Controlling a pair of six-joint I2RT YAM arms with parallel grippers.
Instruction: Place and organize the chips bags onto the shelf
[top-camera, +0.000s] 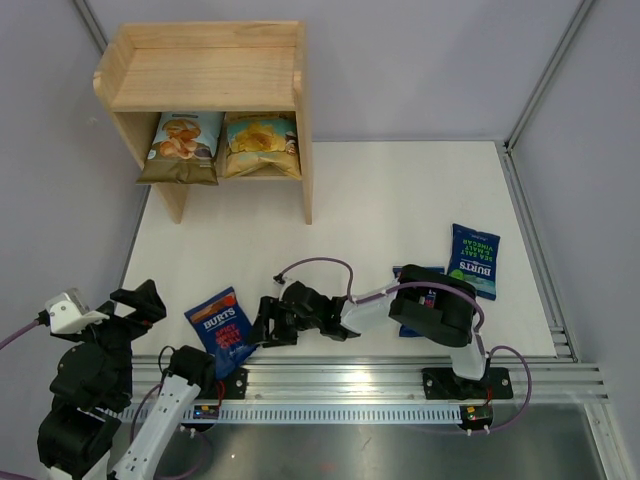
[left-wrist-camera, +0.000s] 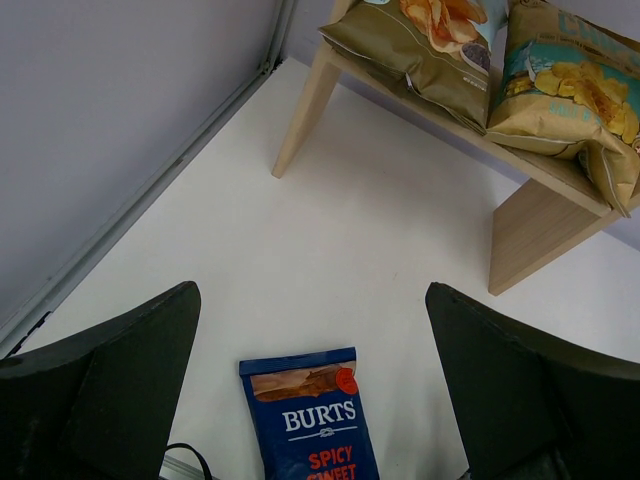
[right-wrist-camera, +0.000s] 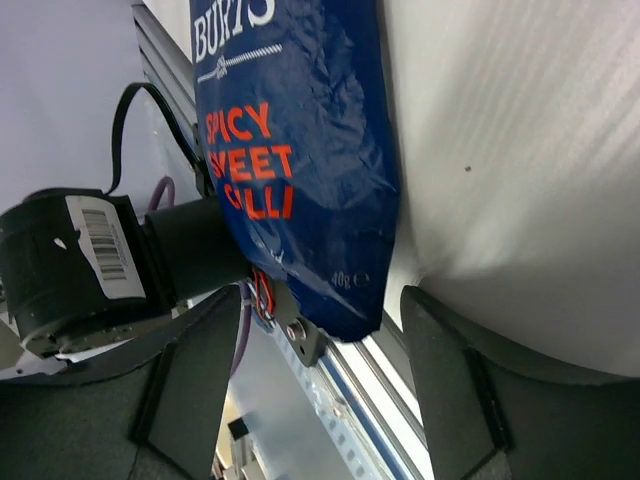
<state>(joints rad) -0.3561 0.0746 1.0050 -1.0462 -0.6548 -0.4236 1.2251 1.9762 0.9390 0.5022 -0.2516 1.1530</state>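
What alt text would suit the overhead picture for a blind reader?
Seen from above, a robot's open right gripper sits beside a dark-blue Burts bag lying flat on a white table. On the pine shelf, lower tier, sit an olive-green bag and a yellow bag; a sea-salt Burts bag lies far right.

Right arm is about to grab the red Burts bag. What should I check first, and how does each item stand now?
1. Right gripper open: ok.
2. Red Burts bag corner in line with that gripper's gap: ok, not yet enclosed.
3. Left gripper out of the way: ok, open and apart from the bag.
4. Bag fully on the table: not ok, its near end lies over the rail.
5. Room on the shelf top: ok.
6. Blue bag under the right arm free to pick: cannot tell, partly hidden.
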